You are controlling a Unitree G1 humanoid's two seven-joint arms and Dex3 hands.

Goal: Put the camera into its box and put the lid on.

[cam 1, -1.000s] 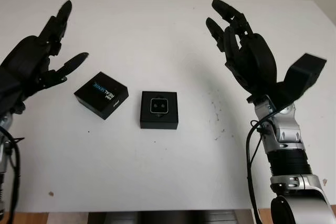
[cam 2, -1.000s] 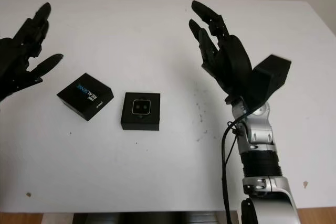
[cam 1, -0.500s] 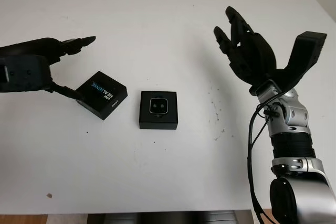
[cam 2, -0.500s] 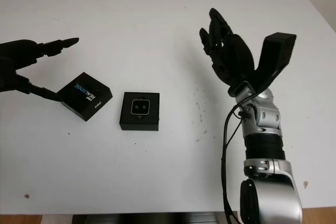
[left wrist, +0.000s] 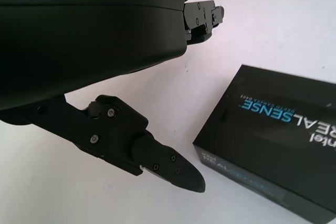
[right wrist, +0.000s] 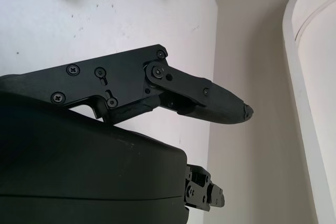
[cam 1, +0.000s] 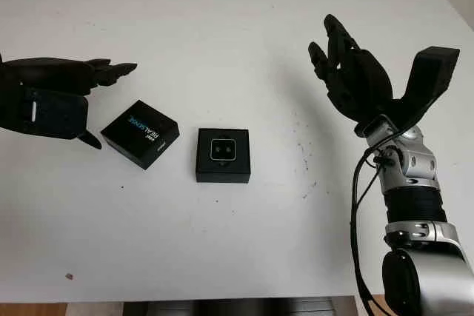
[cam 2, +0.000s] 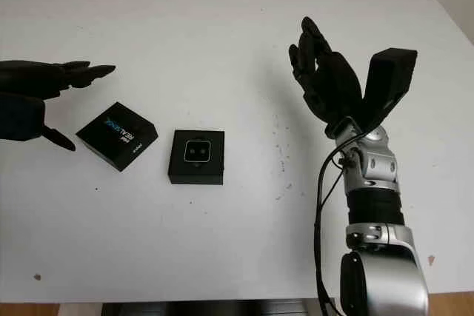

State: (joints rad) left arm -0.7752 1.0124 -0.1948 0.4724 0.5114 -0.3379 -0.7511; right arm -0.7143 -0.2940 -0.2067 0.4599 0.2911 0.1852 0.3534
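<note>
Camera [cam 1: 224, 150] sits in its box [cam 1: 223, 172]; the lid [cam 1: 140, 133] lies beside the empty, unclenched left hand [cam 1: 46, 98]; right hand [cam 1: 354, 79] raised, empty.

We see even, bright light on the white surface [cam 1: 222, 242]; shadows under the lid [cam 1: 140, 133] and box [cam 1: 223, 155] are faint, with no glare.

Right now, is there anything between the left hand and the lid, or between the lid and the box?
Nothing visible. The left hand, open, is just beside the lid, with bare table between them. The lid lies beside the open box, where the camera already sits, with a bare gap between them. The right hand, open, is raised far off.
</note>
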